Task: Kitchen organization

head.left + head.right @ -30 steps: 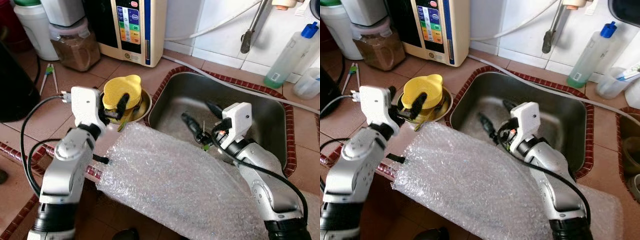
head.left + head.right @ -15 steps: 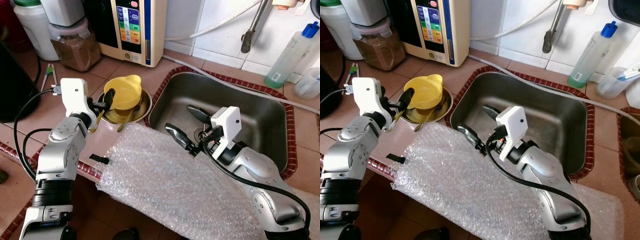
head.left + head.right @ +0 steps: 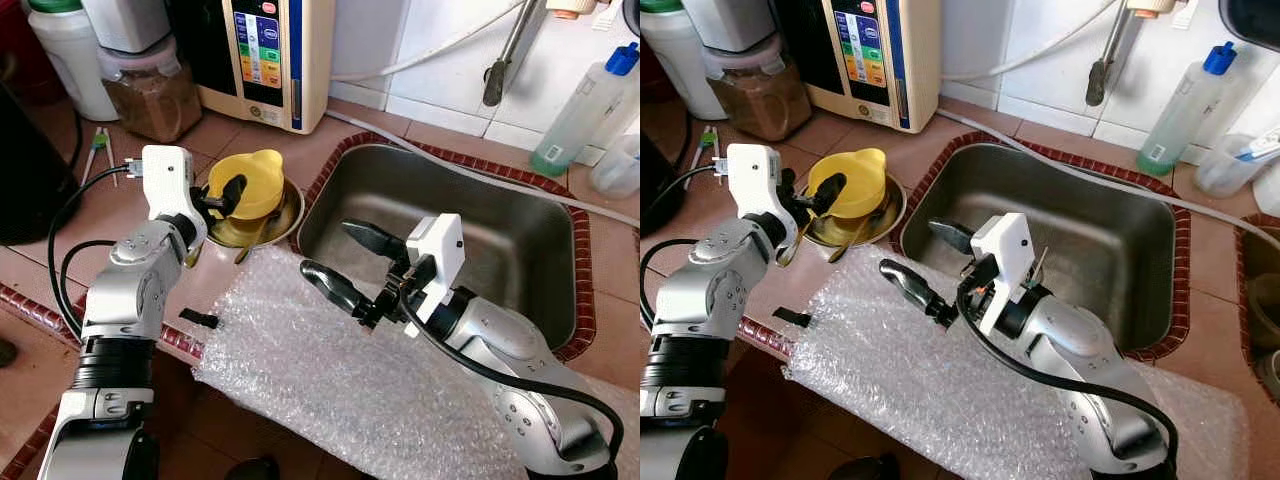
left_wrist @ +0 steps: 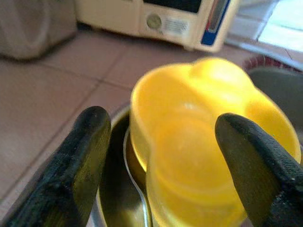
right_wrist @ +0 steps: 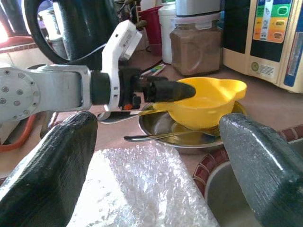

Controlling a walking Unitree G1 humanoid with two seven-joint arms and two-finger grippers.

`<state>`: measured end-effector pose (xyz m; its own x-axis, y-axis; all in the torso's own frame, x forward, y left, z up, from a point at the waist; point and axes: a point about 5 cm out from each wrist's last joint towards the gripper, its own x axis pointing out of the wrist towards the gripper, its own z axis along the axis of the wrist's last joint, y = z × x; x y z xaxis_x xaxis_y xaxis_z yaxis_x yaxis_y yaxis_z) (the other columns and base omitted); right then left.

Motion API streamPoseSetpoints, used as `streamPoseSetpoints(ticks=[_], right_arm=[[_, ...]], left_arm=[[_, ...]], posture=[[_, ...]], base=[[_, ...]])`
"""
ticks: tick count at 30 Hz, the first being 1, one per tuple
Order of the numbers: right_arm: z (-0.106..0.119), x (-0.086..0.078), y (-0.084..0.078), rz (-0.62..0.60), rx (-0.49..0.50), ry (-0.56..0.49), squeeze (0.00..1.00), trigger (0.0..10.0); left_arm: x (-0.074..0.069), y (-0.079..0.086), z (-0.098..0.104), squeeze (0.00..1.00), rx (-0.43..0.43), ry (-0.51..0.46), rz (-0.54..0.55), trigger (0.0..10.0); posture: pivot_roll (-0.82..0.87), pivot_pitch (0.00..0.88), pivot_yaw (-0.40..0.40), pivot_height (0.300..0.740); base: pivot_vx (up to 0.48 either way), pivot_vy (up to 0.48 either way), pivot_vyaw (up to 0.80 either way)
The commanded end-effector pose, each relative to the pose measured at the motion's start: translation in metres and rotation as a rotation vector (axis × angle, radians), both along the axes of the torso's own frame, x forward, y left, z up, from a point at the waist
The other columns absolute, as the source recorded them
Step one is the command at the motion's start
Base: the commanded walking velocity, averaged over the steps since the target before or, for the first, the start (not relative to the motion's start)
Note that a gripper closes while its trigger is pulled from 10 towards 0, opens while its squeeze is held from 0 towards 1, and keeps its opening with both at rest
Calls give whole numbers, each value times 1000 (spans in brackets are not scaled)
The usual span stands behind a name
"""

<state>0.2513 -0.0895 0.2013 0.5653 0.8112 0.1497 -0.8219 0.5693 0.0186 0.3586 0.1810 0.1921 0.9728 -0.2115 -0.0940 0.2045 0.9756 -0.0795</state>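
Left gripper (image 3: 226, 192) at the yellow lobed plastic cup (image 3: 247, 184), jaws open and straddling its rim, probably lining up a grasp. The cup sits in a shallow round steel dish (image 3: 872, 226) with spoons, on the brown tiled desk (image 3: 150, 165) just left of the steel sink (image 3: 520, 240). Right gripper (image 3: 925, 262) hovers over the clear bubble-wrap sheet (image 3: 350, 370) draping the desk's front edge, jaws wide apart, empty. Writing on the cream wall appliance (image 3: 262, 55) is too small to read.
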Motion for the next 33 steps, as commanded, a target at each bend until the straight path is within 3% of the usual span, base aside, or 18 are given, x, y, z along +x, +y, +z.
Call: streamPoseSetpoints(ticks=[1, 15, 18, 33], right_arm=[[5, -3, 3, 18, 5, -19, 0, 10000], [10, -3, 10, 125, 24, -11, 0, 10000], [14, -3, 9, 157, 60, 16, 0, 10000], [14, -1, 12, 183, 86, 47, 0, 10000]], left_arm=[[-2, -2, 1, 0, 18, 14, -32, 0], [-3, 6, -5, 0, 66, 66, -27, 0], [-4, 6, -5, 0, 113, 60, -53, 0], [-8, 7, -5, 0, 124, 33, -60, 0]], posture=[[5, 147, 9, 740], [11, 147, 3, 740], [11, 146, 1, 740], [16, 146, -9, 740]], base=[[0, 0, 0], [0, 0, 0], [0, 0, 0], [0, 0, 0]])
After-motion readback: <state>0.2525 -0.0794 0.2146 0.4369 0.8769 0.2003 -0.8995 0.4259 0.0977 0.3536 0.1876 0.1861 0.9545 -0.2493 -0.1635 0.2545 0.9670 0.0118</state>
